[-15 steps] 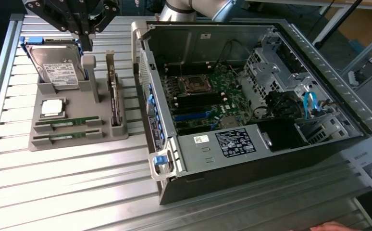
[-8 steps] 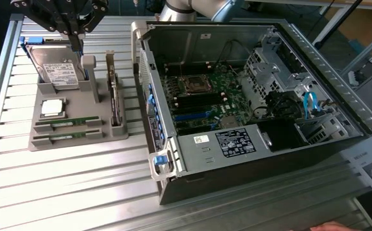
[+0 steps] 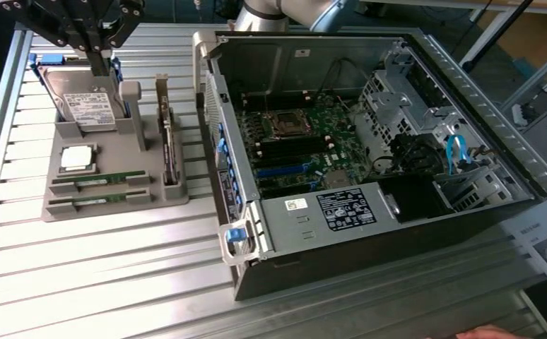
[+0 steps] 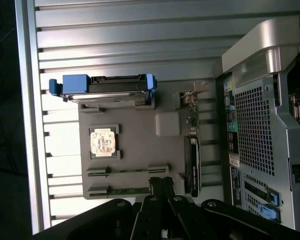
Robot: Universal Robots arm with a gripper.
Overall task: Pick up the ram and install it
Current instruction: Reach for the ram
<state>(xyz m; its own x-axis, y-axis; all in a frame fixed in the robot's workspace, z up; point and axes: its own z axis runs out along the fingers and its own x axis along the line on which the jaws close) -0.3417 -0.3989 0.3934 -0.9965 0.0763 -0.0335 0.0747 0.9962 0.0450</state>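
Observation:
Two green ram sticks lie side by side in slots of the grey holder; one ram stick is nearer the silver processor chip, the other ram stick is at the holder's edge. My gripper hangs high over the holder, above the hard drive end in the exterior view, with its black fingers pressed together and nothing between them. In the wrist view the fingertips sit just over the end of the outer ram stick.
The open computer case lies at the exterior view's right, its motherboard and long memory slots exposed. The holder also carries a hard drive with blue rails and an upright dark card. A hand shows at the bottom edge.

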